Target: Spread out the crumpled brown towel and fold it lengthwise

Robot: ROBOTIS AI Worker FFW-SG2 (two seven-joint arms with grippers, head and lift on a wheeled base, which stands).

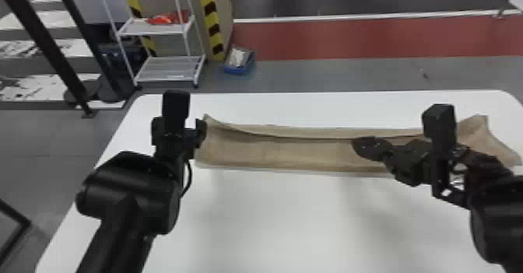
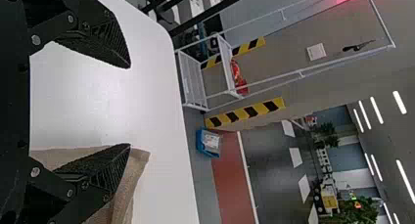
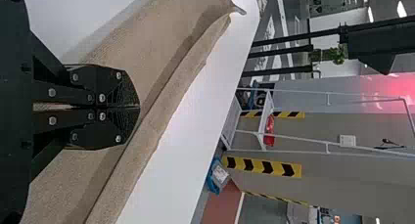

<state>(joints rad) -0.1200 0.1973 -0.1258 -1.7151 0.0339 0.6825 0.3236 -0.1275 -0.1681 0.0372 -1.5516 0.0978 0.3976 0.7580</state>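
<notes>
Head view: the brown towel (image 1: 272, 151) lay narrow across the bench (image 1: 272, 221). The left fingers (image 2: 105, 43) stood wide at its left end; the right fingers (image 3: 117, 87) were together over it. A low sweep (in judgement) risked snagging its raised edge, skewing it.

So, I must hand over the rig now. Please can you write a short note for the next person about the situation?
Left gripper: open, at the towel's left end, one finger over the cloth.
Right gripper: shut, over the right half of the towel.
Brown towel: a long, narrow strip running left to right across the white table.
Done: crumpled heap gone; it looks folded lengthwise.
Left: probably flatten the long ridge near the far edge and straighten the flared right end.
</notes>
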